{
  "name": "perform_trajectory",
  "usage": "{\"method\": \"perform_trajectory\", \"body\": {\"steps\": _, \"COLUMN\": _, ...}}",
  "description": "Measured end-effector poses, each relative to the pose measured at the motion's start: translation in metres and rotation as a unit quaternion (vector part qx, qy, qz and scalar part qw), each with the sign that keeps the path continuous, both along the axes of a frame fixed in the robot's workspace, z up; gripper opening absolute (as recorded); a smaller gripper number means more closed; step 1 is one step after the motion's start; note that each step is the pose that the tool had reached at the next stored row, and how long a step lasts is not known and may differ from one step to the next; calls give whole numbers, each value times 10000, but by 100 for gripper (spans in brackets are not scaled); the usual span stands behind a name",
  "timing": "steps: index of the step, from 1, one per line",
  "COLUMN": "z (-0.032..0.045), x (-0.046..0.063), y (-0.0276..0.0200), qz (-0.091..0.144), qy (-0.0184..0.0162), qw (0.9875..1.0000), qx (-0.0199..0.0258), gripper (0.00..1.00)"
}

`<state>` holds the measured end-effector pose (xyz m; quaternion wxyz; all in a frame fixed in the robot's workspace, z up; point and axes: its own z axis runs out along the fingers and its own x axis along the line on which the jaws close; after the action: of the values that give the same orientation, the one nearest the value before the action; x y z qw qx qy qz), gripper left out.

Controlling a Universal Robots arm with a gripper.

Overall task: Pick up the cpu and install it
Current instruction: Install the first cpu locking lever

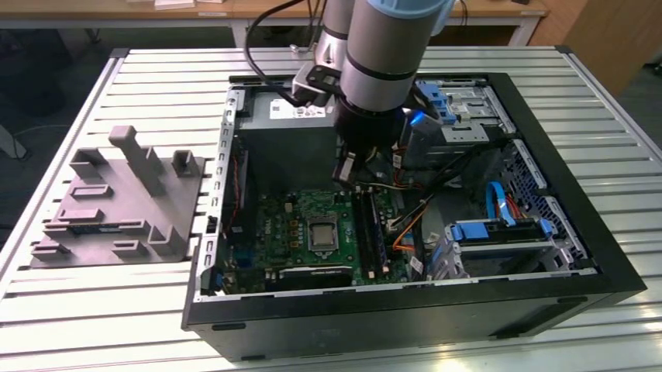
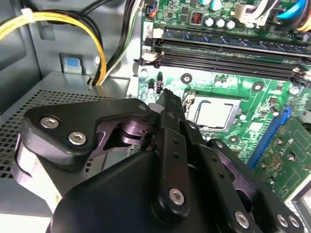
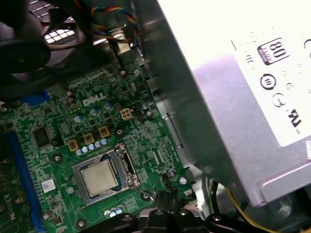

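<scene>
The cpu (image 3: 98, 177), a small square chip with a pale silvery top, lies flat inside the metal-framed socket on the green motherboard (image 3: 53, 126); it is also seen in the second wrist view (image 2: 214, 112). My gripper (image 1: 346, 174) hangs inside the open computer case, above the board's edge beside the power supply. It is a short way from the socket (image 1: 322, 232) and not touching it. In both wrist views the black fingertips (image 3: 165, 198) (image 2: 167, 97) sit together, shut, with nothing between them.
A grey power supply box (image 3: 252, 97) with a white label stands close beside the gripper. Memory slots (image 2: 223, 53), yellow and black cables (image 2: 97, 43) and blue drive cages (image 1: 497, 232) crowd the case. A grey moulded tray (image 1: 114, 209) sits on the slatted table at the exterior view's left.
</scene>
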<state>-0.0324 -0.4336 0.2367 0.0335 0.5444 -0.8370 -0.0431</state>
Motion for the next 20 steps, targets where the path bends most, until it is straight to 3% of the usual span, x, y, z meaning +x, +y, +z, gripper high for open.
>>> {"method": "perform_trajectory", "body": {"steps": 8, "z": 0, "x": -18, "y": -96, "qz": 64, "qy": -2, "qw": 10000, "qx": 0, "gripper": 11}}
{"method": "perform_trajectory", "body": {"steps": 20, "z": 0, "x": -22, "y": -104, "qz": 70, "qy": -8, "qw": 10000, "qx": 0, "gripper": 11}}
